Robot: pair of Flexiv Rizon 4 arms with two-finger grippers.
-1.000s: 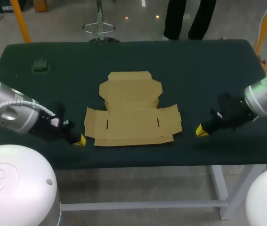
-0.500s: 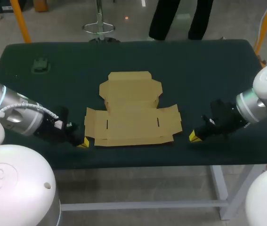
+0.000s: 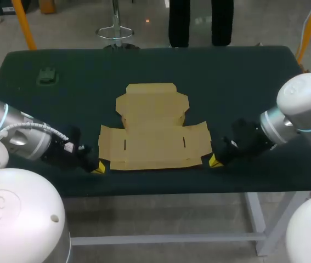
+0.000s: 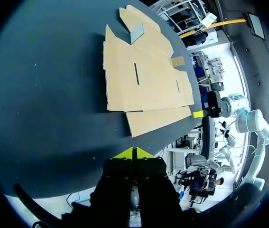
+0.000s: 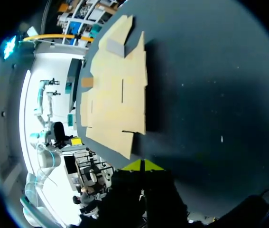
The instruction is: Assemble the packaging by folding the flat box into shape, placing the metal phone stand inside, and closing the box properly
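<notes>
Your flat box (image 3: 154,143) is lying unfolded on the table (image 3: 243,82) between the left jaws and the right jaws — its near edge is running from one to the other. Both are sitting pinched shut, gripping nothing, each just beside a corner — neither clearly nearer.

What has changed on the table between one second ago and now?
The right gripper moved in toward the near right corner of the flat cardboard box and is now just beside it. The left gripper crept slightly closer to the near left corner. Nothing was taken hold of. The box and the phone stand stayed in place.
</notes>
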